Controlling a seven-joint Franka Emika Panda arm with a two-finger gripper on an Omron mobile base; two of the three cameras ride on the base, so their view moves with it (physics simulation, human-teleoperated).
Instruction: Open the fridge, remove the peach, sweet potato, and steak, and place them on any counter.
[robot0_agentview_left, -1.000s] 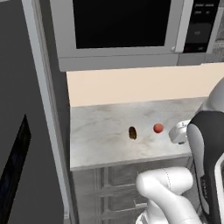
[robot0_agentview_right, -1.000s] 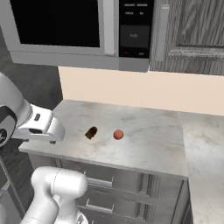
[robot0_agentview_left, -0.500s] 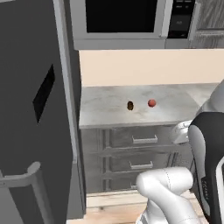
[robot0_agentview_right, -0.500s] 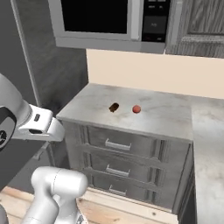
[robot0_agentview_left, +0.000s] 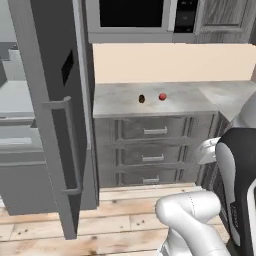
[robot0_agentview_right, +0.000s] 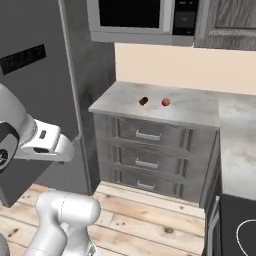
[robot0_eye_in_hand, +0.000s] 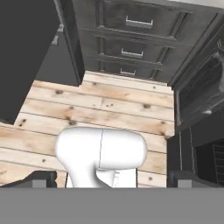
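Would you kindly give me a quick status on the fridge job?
Gripper open, holding nothing. Sweet potato and peach on the counter. Fridge door open. Steak not seen.

No legible text or labels anywhere

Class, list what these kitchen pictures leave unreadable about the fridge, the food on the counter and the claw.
- Tall dark grey fridge: in the left base view its open door covers most of the inside; the steak can't be seen.
- Small dark brown sweet potato and round orange-pink peach on the marbled counter: too small for any detail.
- Claw: the hand view does show its fingertips.
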